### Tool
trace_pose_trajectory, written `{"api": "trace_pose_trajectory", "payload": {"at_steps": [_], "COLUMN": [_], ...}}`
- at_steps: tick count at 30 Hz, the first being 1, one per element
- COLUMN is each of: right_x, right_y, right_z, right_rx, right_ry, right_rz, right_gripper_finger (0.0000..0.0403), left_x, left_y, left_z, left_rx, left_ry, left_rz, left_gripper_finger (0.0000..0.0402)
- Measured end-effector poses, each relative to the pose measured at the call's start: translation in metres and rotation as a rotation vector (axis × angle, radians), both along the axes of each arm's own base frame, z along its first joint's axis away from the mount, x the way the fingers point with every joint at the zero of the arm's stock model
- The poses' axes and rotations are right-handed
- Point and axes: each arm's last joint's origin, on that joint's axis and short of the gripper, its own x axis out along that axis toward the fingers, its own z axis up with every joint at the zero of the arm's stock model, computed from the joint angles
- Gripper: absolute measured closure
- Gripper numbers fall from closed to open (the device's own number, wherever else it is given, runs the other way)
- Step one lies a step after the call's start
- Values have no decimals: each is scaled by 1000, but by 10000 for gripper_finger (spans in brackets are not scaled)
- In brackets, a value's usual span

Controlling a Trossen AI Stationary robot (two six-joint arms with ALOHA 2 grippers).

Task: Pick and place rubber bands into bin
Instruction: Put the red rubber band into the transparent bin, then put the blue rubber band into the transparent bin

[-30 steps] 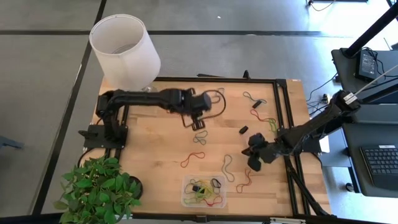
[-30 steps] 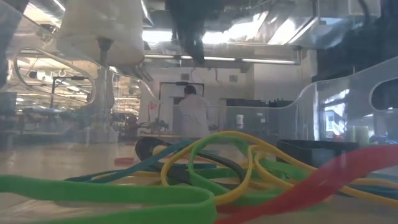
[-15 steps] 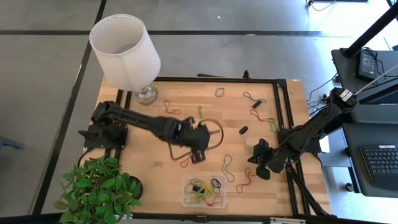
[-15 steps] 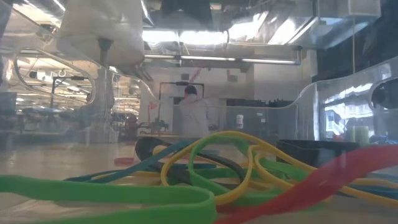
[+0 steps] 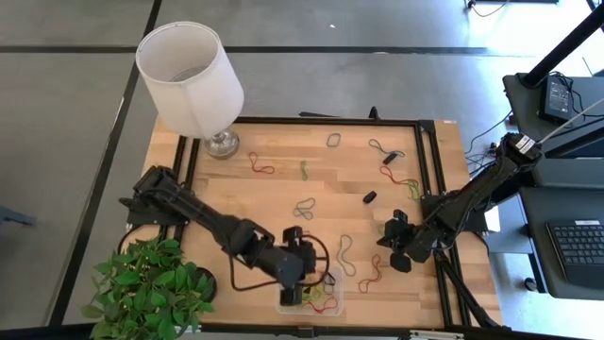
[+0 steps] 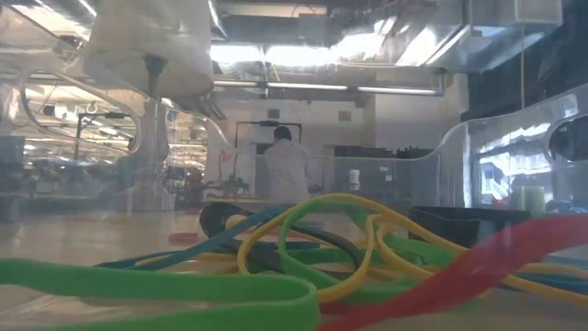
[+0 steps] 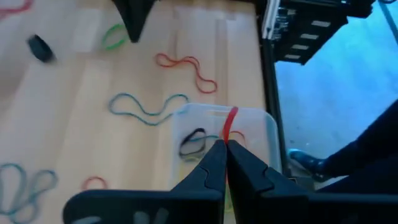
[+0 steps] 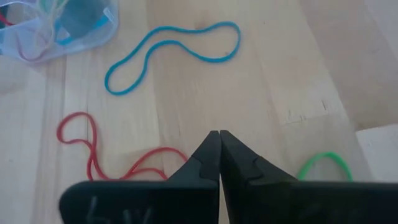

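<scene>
Left gripper (image 7: 225, 144) is pinching a red rubber band (image 7: 230, 121), hovering over the bin (image 5: 332, 300) at bottom centre of the high view. Suggest parting the fingers only once centred inside the rim. Right gripper (image 8: 219, 135), fingers together, is waiting right of centre.

Two arms: the left gripper (image 5: 300, 277) sits over the bin (image 5: 332, 305) at six o'clock, fingers pinched on one red rubber band (image 7: 229, 123); the right gripper (image 5: 394, 247) sits at four o'clock, fingers together. One bin, holding a tangle of bands that cannot be counted. About a dozen loose rubber bands (image 5: 302, 208) lie on the table (image 5: 236, 198), from twelve round to five o'clock. One lamp (image 5: 189, 76) at eleven, one plant (image 5: 146, 288) at seven. One person (image 6: 283, 170) shows beyond the table
</scene>
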Motion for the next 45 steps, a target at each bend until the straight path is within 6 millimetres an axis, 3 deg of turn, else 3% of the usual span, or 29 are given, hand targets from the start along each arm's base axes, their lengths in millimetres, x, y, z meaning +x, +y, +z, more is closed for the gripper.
{"api": "trace_pose_trajectory", "payload": {"at_steps": [8,18,23,31,38,45], "right_x": [-1,-3,-3,-3,-3,-3], "right_y": [-1,-2,-2,-3,-3,-3], "right_z": [-1,-3,-3,-3,-3,-3], "right_rx": [-16,-23,-23,-25,-26,-16], "right_ry": [10,37,38,42,44,44], "right_rz": [7,0,0,0,1,-9], "right_gripper_finger": [398,398,398,398,398,398], "left_x": [20,40,42,44,38,26], "left_y": [-16,-21,-20,-13,2,32], "left_z": [-54,-128,-147,-135,-90,-46], "left_rx": [-18,-29,-31,-96,-117,-88], "left_ry": [152,371,438,429,331,272], "left_rz": [-19,-68,-69,-17,-32,24], "left_gripper_finger": [399,399,393,326,289,299]}}
